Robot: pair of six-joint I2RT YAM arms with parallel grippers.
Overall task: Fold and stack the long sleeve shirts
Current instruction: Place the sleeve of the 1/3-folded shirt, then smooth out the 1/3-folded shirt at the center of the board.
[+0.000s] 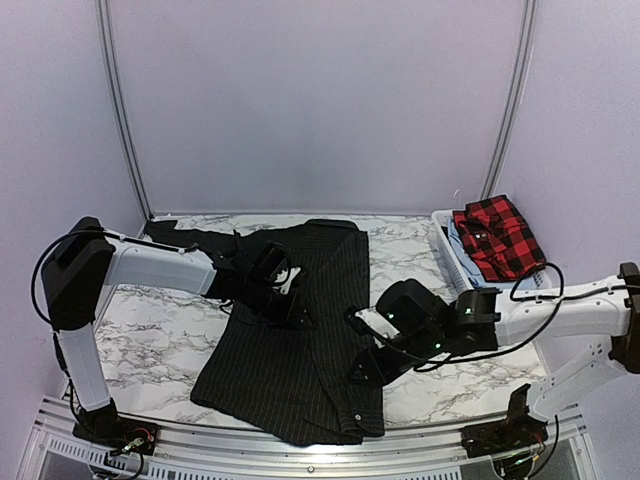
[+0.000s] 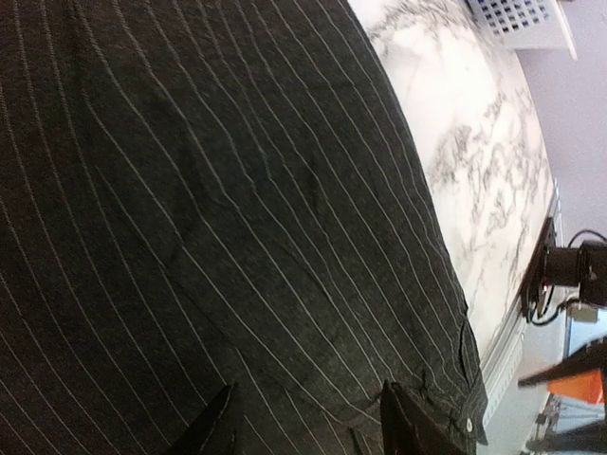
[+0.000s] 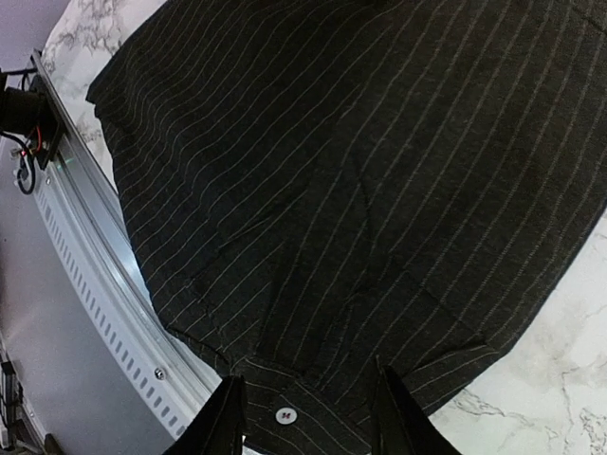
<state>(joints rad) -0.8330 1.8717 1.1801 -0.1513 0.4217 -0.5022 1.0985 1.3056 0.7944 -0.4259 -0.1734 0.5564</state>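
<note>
Lying flat: the black pinstriped shirt [image 1: 290,370] is spread over the middle of the marbled surface [image 1: 160,340], its pale stripes running from the far side toward the near edge.
Shirt outline: one sleeve trails off toward the far left corner. The near hem reaches the metal rail [image 1: 200,440] along the front of the surface. The right side forms a fairly straight edge with bare marble beside it.
Second shirt: the red-and-black checked shirt [image 1: 497,238] sits folded in the white lattice basket [image 1: 446,258] at the far right, well apart from the black one.
Left fingers: the left fingers [image 1: 295,312] hang low over the black shirt, a little left of its middle. In the left wrist view both tips are spread apart with only striped cloth showing between them, and nothing is pinched.
Right fingers: the right fingers [image 1: 362,374] are over the black shirt's right edge, toward its near end. In the right wrist view the two tips stand apart and grip nothing. A pale button [image 3: 283,415] on a band of dark cloth shows between them.
Contact: the right tips are clear of the cloth; whether the left tips touch it cannot be told from these views.
Cloth detail: shallow creases cross the fabric in both wrist views, and the cloth otherwise lies smooth.
</note>
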